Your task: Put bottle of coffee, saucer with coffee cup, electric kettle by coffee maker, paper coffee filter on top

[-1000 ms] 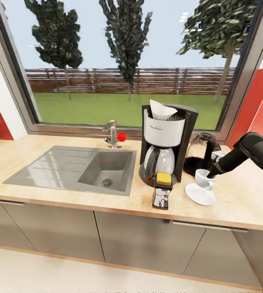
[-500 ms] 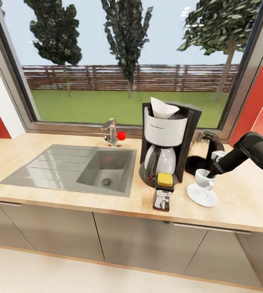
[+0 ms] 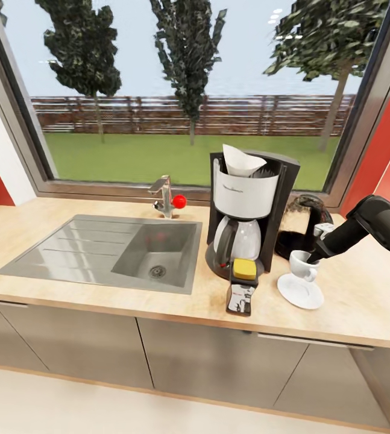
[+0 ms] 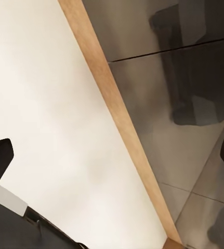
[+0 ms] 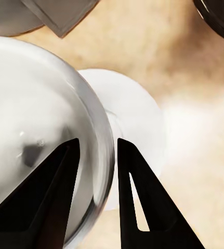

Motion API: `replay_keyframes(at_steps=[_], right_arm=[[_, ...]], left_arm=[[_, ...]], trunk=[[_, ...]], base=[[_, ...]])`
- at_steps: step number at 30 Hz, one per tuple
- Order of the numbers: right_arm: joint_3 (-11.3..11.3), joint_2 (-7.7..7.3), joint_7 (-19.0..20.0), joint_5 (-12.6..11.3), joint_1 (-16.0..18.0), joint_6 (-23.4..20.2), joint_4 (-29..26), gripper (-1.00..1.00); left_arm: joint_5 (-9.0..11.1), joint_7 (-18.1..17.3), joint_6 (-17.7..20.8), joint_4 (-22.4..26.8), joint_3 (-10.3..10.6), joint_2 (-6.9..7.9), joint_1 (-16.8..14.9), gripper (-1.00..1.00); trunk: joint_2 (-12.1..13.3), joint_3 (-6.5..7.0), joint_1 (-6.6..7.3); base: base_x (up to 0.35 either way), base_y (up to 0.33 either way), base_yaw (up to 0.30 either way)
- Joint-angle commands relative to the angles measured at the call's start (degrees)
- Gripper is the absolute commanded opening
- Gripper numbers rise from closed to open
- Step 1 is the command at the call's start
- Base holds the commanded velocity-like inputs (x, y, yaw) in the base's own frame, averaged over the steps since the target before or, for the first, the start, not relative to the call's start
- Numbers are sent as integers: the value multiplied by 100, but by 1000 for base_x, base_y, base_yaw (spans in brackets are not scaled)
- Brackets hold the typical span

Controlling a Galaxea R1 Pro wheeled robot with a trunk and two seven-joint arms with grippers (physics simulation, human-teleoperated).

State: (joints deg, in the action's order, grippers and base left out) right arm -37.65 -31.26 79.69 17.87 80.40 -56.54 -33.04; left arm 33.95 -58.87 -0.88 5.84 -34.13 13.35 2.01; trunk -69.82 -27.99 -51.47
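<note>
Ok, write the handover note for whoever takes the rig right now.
Right gripper: pinching the coffee cup by its rim; cup is held above the saucer.
Left gripper: open, empty, over the floor by the cabinets.
On the kitchen countertop: coffee maker with paper coffee filter on top, bottle of coffee in front, electric kettle beside it.
Still to do: set cup on saucer, release, retract.

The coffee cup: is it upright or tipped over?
Upright. The coffee cup is held mouth-up above the saucer, with the right end effector closed over its rim, one finger inside.
</note>
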Motion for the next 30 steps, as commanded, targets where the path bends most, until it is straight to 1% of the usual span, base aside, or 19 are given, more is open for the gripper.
replay_keyframes(at_steps=[1,17,24,30], right_arm=[[-16,-3,56,58,2,-41,-10,-100],[-14,-5,49,58,2,-41,-10,-100],[-11,-7,-171,58,2,-41,-10,-100],[-6,-6,-196,54,2,-41,-10,-100]], left_arm=[[41,-10,-9,5,38,1,1,100],[41,-10,-9,5,38,1,1,100],[41,-10,-9,5,38,1,1,100],[41,-10,-9,5,38,1,1,100]], trunk=[[-3,-11,-1],[-3,-147,-1],[-3,-209,-1],[-3,-262,-1]], base=[[4,-2,0],[0,0,0],[0,0,0],[0,0,0]])
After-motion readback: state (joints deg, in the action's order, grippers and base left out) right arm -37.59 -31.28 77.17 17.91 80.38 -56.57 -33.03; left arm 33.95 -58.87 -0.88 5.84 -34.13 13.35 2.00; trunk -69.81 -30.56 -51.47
